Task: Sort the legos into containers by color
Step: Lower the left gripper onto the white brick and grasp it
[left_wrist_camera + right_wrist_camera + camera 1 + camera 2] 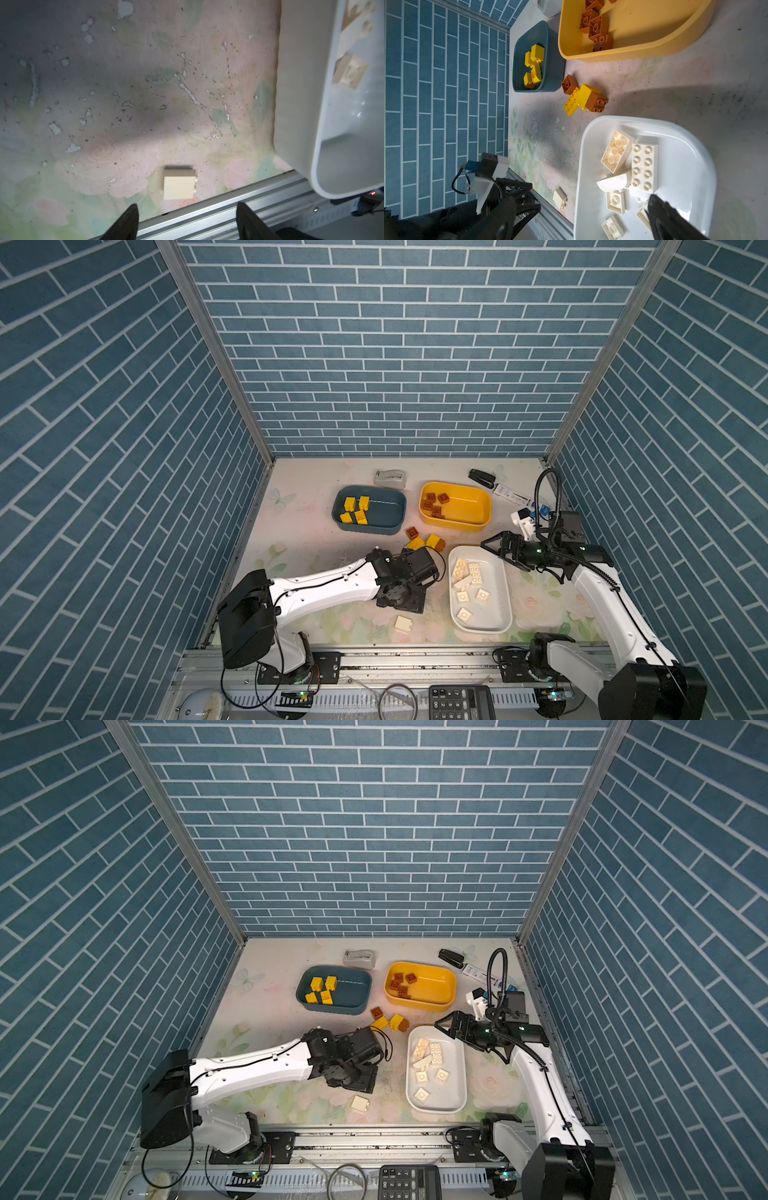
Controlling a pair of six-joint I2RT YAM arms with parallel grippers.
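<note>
A loose cream lego (179, 184) lies on its side by the table's front edge, just ahead of my left gripper (187, 209), which is open and empty. In both top views that gripper (409, 602) points down at the brick (404, 623). My right gripper (500, 558) hangs open and empty over the white tub (494, 601), which holds several cream legos (644, 166). The blue tub (386, 510) holds yellow legos (356, 510), and the yellow tub (469, 506) holds brown ones (434, 504). A loose brown brick (412, 532) and yellow bricks (415, 544) lie between the tubs.
A grey tape dispenser (389, 478) and a black stapler (482, 477) sit at the back. The aluminium rail (228, 209) runs along the front edge close to the cream brick. Blue brick-pattern walls close in the left, back and right sides.
</note>
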